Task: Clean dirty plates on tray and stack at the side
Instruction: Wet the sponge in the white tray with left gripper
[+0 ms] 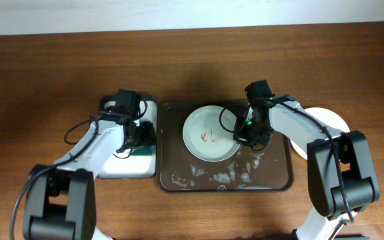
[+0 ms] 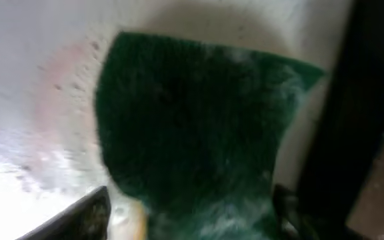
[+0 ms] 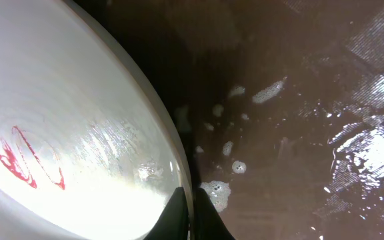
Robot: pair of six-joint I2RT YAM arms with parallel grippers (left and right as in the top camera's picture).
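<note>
Rim grab: the right tool (image 3: 191, 200) pinches the round white red-smeared plate (image 3: 79, 100)!
Plate sits in the dark brown rectangular foam-flecked tray (image 1: 272, 177), right arm bent over it; left tool (image 1: 139, 137) is closing around a green scouring sponge (image 2: 192, 133).

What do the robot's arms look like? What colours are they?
The left arm and right arm have white tube-shaped segments joined by chunky black joints. Thin black cables loop alongside. A small green light glows near the right wrist. The right gripper has dark tapered fingers.
</note>
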